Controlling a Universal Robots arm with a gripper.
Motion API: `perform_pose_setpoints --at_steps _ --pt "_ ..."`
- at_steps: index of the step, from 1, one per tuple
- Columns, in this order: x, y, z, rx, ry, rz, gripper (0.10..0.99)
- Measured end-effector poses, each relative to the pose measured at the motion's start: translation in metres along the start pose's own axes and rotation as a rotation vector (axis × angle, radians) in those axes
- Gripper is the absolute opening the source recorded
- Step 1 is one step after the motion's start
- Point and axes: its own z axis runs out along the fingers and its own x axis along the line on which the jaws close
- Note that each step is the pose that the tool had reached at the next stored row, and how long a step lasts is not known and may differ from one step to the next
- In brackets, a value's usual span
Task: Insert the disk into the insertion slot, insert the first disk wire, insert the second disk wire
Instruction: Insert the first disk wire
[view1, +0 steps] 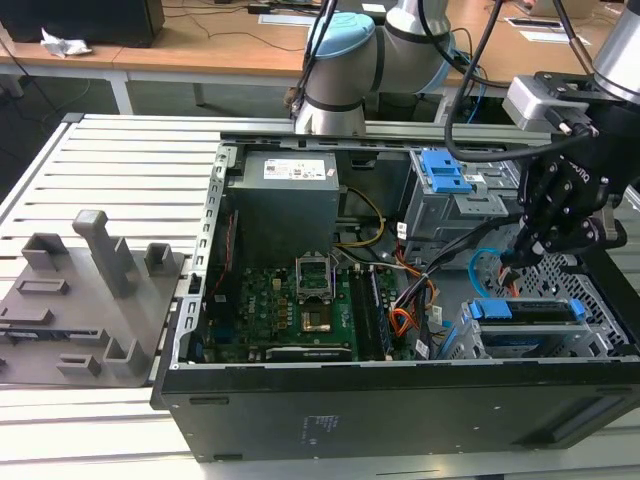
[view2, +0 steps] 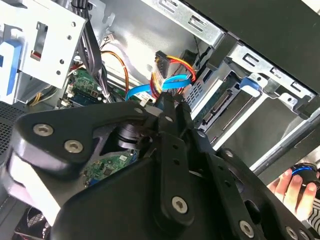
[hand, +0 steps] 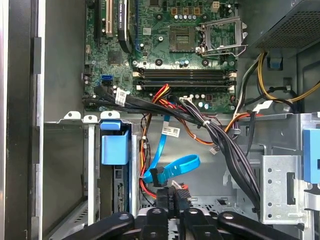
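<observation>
First wrist view: fingers (hand: 165, 202) close on the second disk wire (hand: 175, 167), its loop pointing away from the disk (hand: 112, 147).

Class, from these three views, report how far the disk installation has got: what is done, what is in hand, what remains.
Done: the disk sits in the insertion slot. In hand: the gripper is down beside it, at the second disk wire and the orange-red wire bundle. Left: both wires look loose, their plugs apart from the disk.
</observation>
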Motion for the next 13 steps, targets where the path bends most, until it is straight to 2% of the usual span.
perform_pose_setpoints --at_steps 1,5,6,7,8,11,13 --pt "0.0000 0.0000 0.0000 0.000 0.0004 0.000 0.165" --pt "-0.0001 -0.0005 0.0000 0.000 0.0015 0.000 0.165" --pt "-0.0001 -0.0034 -0.0001 0.000 0.0015 0.000 0.165" --pt "-0.0003 -0.0114 -0.0005 -0.001 0.0015 0.000 0.165" --pt "-0.0004 -0.0127 -0.0005 -0.001 0.0015 0.000 0.165" --pt "0.0019 -0.0130 -0.0005 -0.001 0.0015 0.000 0.165" --pt "0.0061 -0.0130 -0.0005 -0.001 0.0016 0.000 0.165"
